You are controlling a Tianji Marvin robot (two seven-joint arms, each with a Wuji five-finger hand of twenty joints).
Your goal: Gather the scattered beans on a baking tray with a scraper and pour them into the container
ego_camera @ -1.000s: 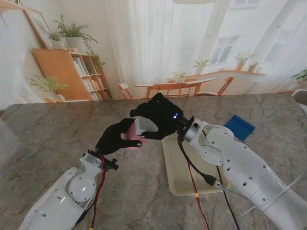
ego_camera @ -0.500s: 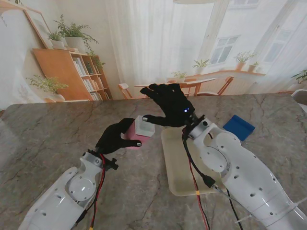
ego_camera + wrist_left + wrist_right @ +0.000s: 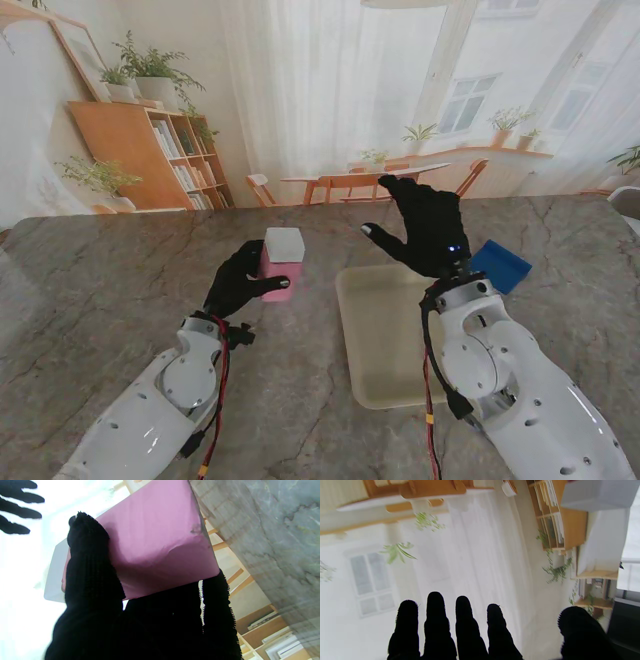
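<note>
Stand view: your left hand grips the pink box with its white lid at frame centre-left; your right hand, fingers spread, holds nothing above the bare-looking tray.

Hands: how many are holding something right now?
1. The left hand grips the pink container, lifted left of the baking tray. The right hand hangs open above the tray's far edge, holding nothing.

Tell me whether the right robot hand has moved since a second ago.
Yes. The right robot hand has left the pink container and swung right, now open above the baking tray's far edge, near the blue scraper.
</note>
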